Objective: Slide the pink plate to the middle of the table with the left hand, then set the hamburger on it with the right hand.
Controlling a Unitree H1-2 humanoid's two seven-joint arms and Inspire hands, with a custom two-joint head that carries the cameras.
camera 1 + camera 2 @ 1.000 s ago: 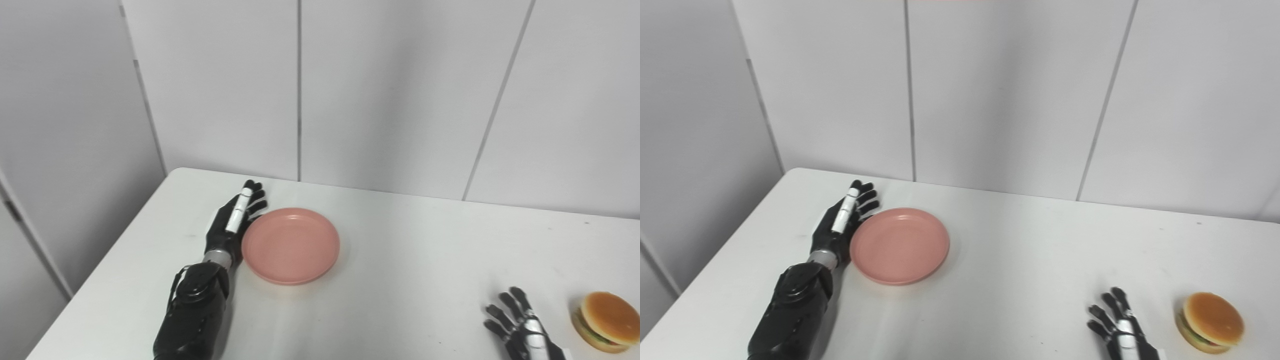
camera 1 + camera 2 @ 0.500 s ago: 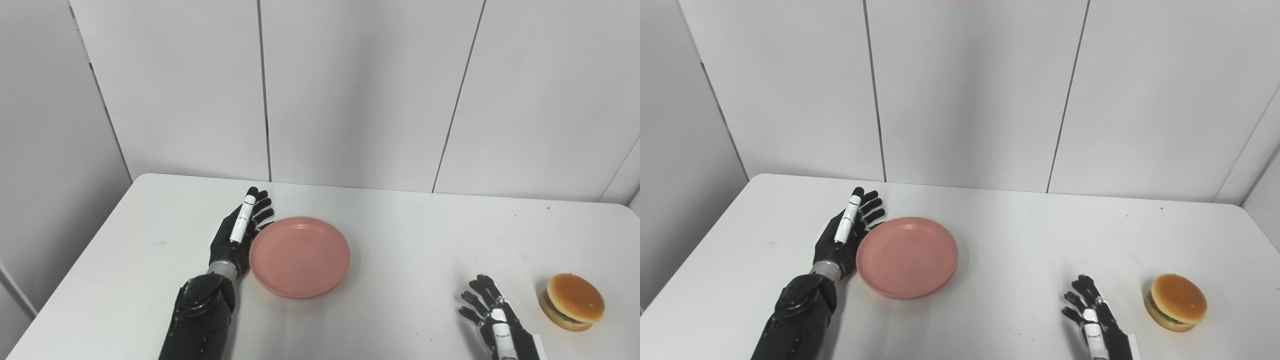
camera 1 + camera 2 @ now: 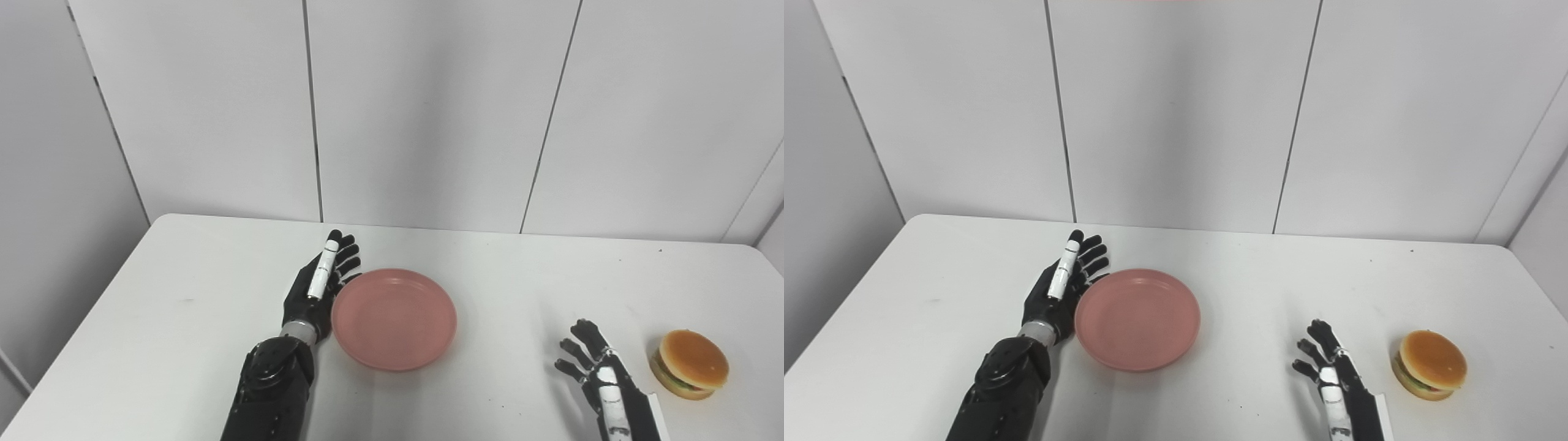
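The pink plate [image 3: 395, 318] lies flat on the white table [image 3: 184, 300], a little left of the middle. My left hand [image 3: 320, 286] is open, edge-on, its palm against the plate's left rim. The hamburger [image 3: 690, 364] sits near the table's right front, also seen in the right eye view [image 3: 1432, 364]. My right hand [image 3: 597, 376] is open and empty, fingers spread, just left of the hamburger and apart from it.
White wall panels stand behind the table's far edge [image 3: 429, 229]. Bare table surface lies between the plate and my right hand [image 3: 1335, 380].
The camera has swung to the right. My left hand has pushed the plate to the right along the table. My right hand has risen slightly, still left of the hamburger.
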